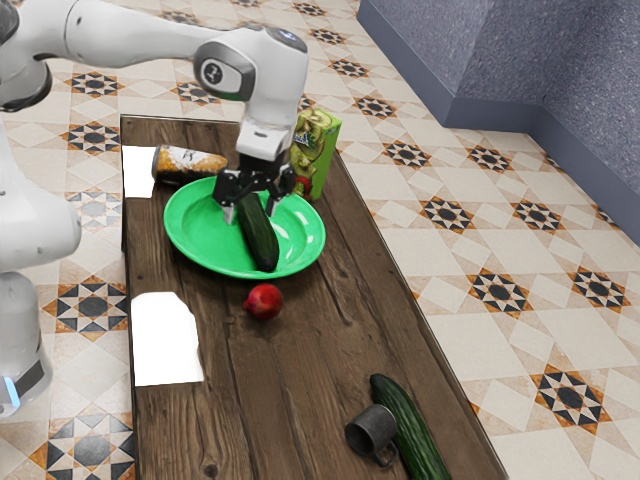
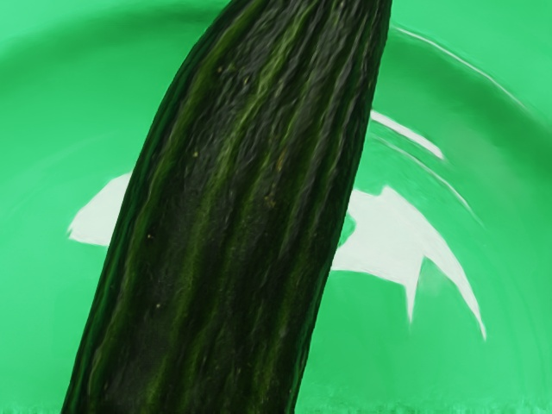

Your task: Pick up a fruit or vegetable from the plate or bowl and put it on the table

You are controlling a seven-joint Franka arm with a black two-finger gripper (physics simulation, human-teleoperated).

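My gripper (image 1: 250,209) is low over the green plate (image 1: 190,246) in the exterior view, its two fingertips spread apart. Between them lies part of a dark green cucumber (image 1: 261,243), with a gap visible beside it, so the gripper is open. The cucumber rests in the plate, its far part hidden under the hand. In the wrist view the same cucumber (image 2: 224,207) runs large and close below the hand, with the glossy plate (image 2: 466,207) on both sides of it.
Behind the plate are a patterned can (image 1: 188,163) lying down and a green fruit-print carton (image 1: 317,150). A red fruit (image 1: 264,301) sits on the wooden table (image 1: 290,390) just off the plate's rim. Near the exterior view's bottom are a grey mug (image 1: 371,432) and a second cucumber (image 1: 409,425).
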